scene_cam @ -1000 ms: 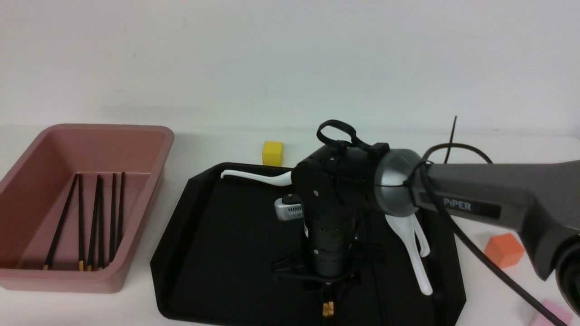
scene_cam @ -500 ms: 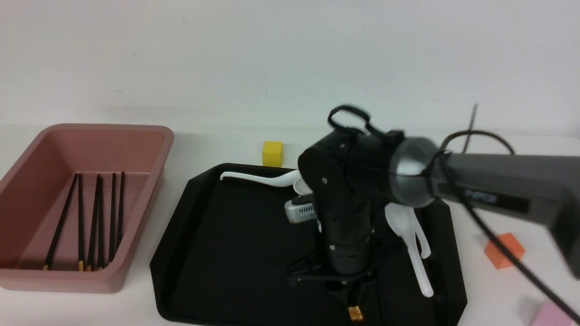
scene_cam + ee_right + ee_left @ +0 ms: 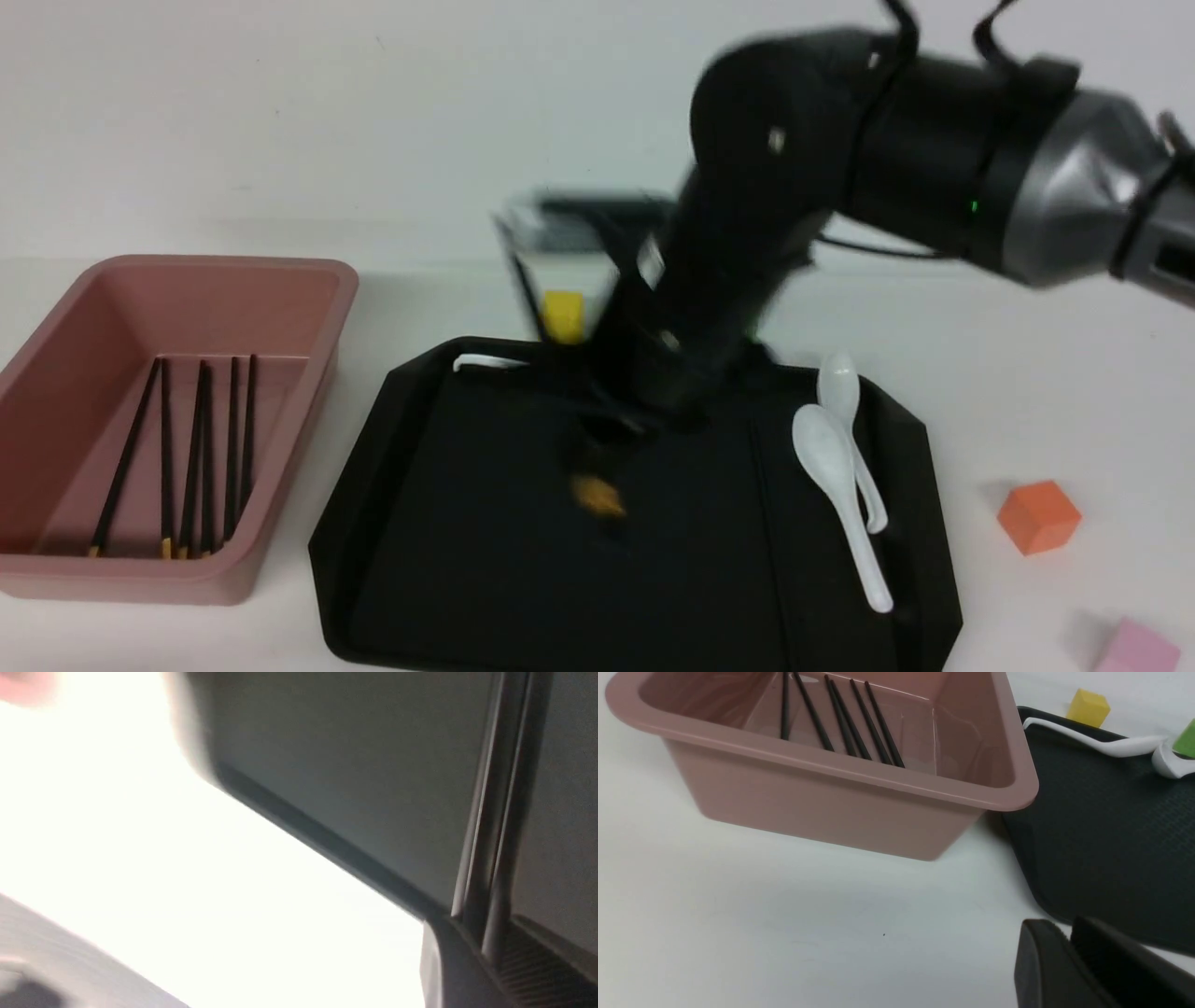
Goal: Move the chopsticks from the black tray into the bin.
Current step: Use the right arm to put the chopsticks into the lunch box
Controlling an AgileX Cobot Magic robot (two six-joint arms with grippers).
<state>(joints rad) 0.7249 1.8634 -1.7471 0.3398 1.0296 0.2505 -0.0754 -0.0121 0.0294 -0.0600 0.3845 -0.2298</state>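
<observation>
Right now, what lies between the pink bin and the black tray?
Only a bare strip of white table between the bin and tray, seen in the front view.

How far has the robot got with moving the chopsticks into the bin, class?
Done: six chopsticks lie in the pink bin.

In hand: the right gripper grips two chopsticks side by side over the black tray.

Left: those still need releasing in the bin, and what looks like another thin stick lies beside the spoons.
</observation>
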